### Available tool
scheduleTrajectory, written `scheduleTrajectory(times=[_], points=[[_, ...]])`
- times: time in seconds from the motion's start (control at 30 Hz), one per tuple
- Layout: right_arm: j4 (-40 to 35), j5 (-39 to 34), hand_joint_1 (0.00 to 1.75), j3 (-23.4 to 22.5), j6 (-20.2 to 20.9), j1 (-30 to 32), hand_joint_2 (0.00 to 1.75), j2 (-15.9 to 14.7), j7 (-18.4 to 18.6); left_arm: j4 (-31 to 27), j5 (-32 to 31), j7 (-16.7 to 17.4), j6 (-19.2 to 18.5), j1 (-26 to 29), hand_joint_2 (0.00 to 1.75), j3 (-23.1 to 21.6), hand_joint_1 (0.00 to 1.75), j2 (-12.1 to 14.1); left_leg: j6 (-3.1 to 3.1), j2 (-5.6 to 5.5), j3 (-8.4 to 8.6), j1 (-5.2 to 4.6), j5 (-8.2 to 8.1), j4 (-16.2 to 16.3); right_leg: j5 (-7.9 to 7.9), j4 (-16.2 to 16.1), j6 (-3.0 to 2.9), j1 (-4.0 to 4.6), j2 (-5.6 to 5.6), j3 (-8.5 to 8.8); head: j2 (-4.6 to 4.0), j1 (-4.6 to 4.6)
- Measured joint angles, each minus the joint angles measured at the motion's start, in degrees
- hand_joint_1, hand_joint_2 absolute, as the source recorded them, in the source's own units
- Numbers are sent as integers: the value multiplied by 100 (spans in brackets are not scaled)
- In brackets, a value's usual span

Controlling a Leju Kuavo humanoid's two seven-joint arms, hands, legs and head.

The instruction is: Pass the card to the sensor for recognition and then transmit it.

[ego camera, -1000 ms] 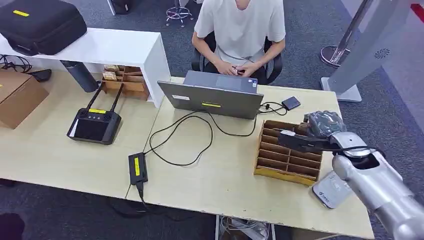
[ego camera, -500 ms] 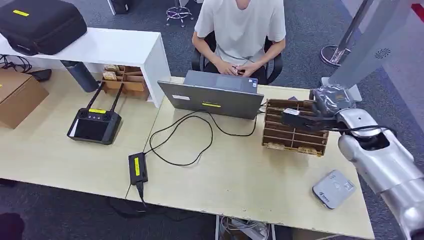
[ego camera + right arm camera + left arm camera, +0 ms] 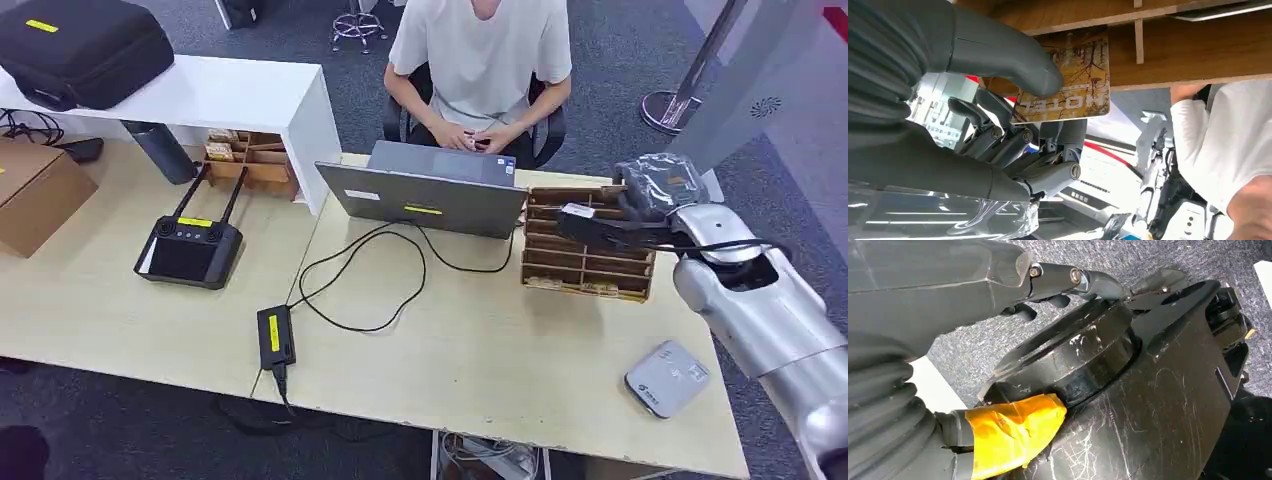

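A: What changed?

B: The right hand [image 3: 650, 195] rose clear of the card reader [image 3: 667, 377], which lay uncovered near the desk edge; the wooden card rack [image 3: 585, 262] got dragged up with it (unwanted).

A: Card?

B: The hotel card [image 3: 1068, 85] was pinched between thumb and fingers [image 3: 998, 50], against the rack, well apart from the reader. Scan looked still pending.

A: Left hand [image 3: 948, 295]?

B: Couldn't tell its fingers.

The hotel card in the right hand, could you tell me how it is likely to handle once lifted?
The card looks flat and unbent under the right hand thumb, so probably stiff. It seems thin, likely light. Its printed face looks glossy, so it may slip.
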Motion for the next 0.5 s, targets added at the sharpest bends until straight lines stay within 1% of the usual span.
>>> scheduleTrajectory(times=[0.07, 0.1, 0.27, 0.5], points=[[0, 0, 168, 0, 0, 1, 175, 7, 0, 7, 0, 0, -2, 0, 175, 0, 0, -2, 0, 0, 0, 0, 0, 0, 0, 0, 0, 0, 0, -1, 0, 2], [0, -2, 0, 0, 0, 1, 175, 7, 0, 13, -2, 0, -7, 3, 175, 2, 0, -4, 0, 0, 0, 0, 0, 0, 0, 0, 0, 0, 0, -1, 0, 0], [2, -17, 0, 0, -61, -1, 175, 4, -46, 79, -33, -90, -77, 15, 175, 4, 0, -11, 0, 2, 1, 1, 0, 0, 0, 0, 0, 1, 2, -2, 0, 0], [-28, -26, 0, 0, -55, 0, 175, 4, -5, 230, -26, -61, -147, 7, 175, 31, 0, -74, 0, 3, 3, 0, 0, 0, 0, 0, 0, 0, 2, 0, 0, 0]])
